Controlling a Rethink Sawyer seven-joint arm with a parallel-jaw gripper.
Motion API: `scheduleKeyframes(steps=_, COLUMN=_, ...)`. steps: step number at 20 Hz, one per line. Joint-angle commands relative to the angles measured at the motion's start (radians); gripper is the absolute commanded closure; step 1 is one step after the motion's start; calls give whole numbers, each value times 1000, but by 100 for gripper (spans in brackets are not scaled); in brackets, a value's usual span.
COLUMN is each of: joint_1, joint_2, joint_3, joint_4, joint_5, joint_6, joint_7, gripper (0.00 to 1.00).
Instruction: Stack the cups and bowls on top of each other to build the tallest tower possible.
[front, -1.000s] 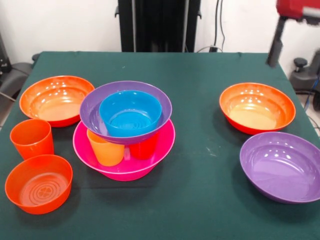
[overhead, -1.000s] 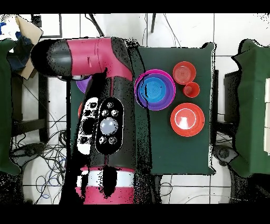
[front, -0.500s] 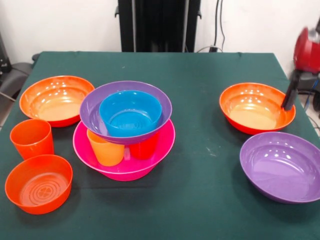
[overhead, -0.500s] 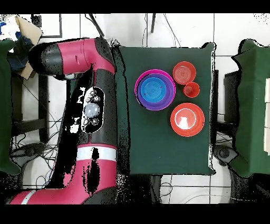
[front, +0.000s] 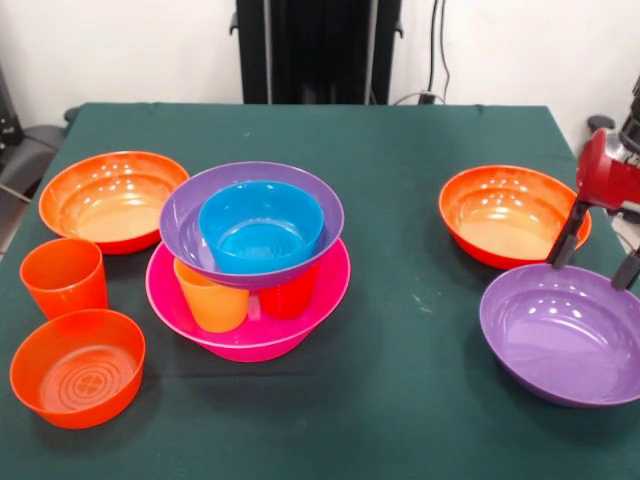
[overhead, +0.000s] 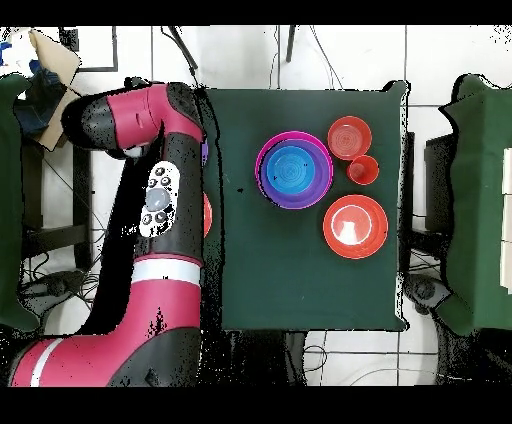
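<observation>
We log: gripper (front: 598, 262), jaws apart and empty, over loose purple bowl's (front: 565, 335) far rim; tower (front: 250, 262) has blue bowl (front: 260, 225) topmost.

Gripper (front: 597, 266): at the right edge, two dark fingers spread apart over the far rim of the loose purple bowl (front: 566, 333).
Tower (front: 250, 265): pink bowl (front: 330, 290) at the base, orange cup (front: 211, 296) and red cup (front: 290, 297) standing in it, a purple bowl (front: 180, 222) on them, the blue bowl (front: 260, 225) inside.
Right side: wide orange bowl (front: 512, 215) just behind the loose purple one.
Left side: wide orange bowl (front: 112, 198), an orange-red cup (front: 64, 277), small orange bowl (front: 77, 367).
Table (front: 400, 400): green cloth.
</observation>
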Motion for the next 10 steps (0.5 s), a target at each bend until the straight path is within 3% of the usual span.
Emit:
scheduleKeyframes(steps=1, joint_1=35, joint_2=4, joint_3=-7, joint_4=-19, joint_5=27, joint_6=180, joint_7=230, gripper=0)
scheduleKeyframes(steps=10, joint_1=71, joint_2=-13, joint_3=17, joint_4=34, joint_5=111, joint_6=195, joint_7=237, gripper=0)
